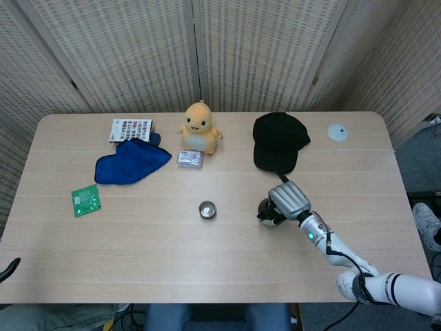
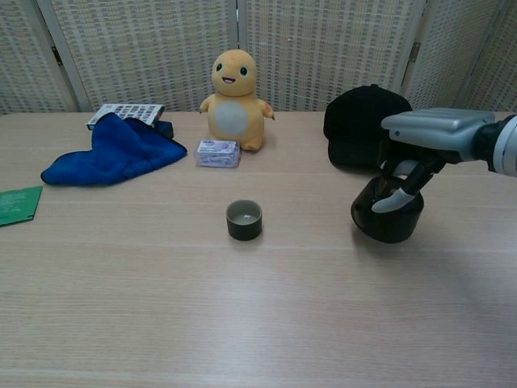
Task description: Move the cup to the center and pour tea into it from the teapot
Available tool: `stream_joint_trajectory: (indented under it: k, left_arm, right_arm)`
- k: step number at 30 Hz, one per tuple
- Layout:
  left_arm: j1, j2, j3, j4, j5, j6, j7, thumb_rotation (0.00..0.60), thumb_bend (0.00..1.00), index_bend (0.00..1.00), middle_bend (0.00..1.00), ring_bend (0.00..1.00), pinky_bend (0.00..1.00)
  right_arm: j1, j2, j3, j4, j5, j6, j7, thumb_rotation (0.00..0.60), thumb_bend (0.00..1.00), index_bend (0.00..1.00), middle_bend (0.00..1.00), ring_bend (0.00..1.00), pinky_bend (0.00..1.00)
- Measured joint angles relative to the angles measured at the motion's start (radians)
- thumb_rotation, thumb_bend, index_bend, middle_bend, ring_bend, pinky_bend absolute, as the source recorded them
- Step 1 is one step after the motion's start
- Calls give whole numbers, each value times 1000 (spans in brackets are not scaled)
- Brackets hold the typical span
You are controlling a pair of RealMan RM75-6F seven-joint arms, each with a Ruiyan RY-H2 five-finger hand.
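1. My right hand (image 2: 432,133) reached over the teapot (image 2: 387,215) from the right, its silver back level above the pot
2. My fingers (image 2: 396,198) curled down onto the top of the dark teapot and gripped it there; whether the pot was clear of the counter (image 2: 258,315) I could not tell
3. In the head view the same hand (image 1: 288,200) covered most of the teapot (image 1: 266,213), leaving only its left edge showing
4. The cup (image 2: 243,219), small and dark with a pale inside, stood upright near the middle of the counter, well apart to the left of the teapot
5. My left hand barely showed: only a dark tip (image 1: 8,269) at the lower left edge of the head view, too little to tell how its fingers lay
6. Along the far side sat a yellow plush toy (image 2: 236,89), with a small wrapped packet (image 2: 218,152) just in front of it
7. A blue cloth (image 2: 115,151) lay to the left, overlapping a patterned box (image 2: 123,113), with a green card (image 2: 18,204) nearer the left edge
8. A black cap (image 2: 365,123) rested behind the teapot, and a white disc (image 1: 337,132) lay beyond it to the right
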Motion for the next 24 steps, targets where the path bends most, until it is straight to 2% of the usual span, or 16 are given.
stream_joint_trajectory:
  k: [3, 7, 10, 15, 24]
  left_arm:
    - [1, 1, 0, -3, -3, 1, 2, 172, 70, 90, 245, 367, 261]
    - [3, 1, 0, -4, 1, 7, 2, 174, 70, 91, 245, 367, 260]
    - [6, 2, -1, -3, 1, 11, -1, 174, 70, 91, 245, 367, 259]
    - [9, 2, 0, -1, 2, 14, -6, 176, 70, 91, 245, 367, 259]
    - [7, -1, -1, 1, 5, 15, -8, 176, 70, 92, 245, 367, 258]
  right_arm:
    - [4, 11, 3, -21, -2, 5, -8, 416, 28, 1000, 973, 963, 47]
    - [7, 17, 9, -40, -9, 20, -16, 418, 166, 1000, 973, 963, 73]
    - [9, 20, 11, -50, -12, 29, -21, 417, 231, 1000, 973, 963, 103]
    - [9, 18, 12, -58, -16, 45, -31, 417, 283, 1000, 973, 963, 162]
    - [24, 6, 25, -57, -18, 52, -43, 416, 343, 1000, 973, 963, 398]
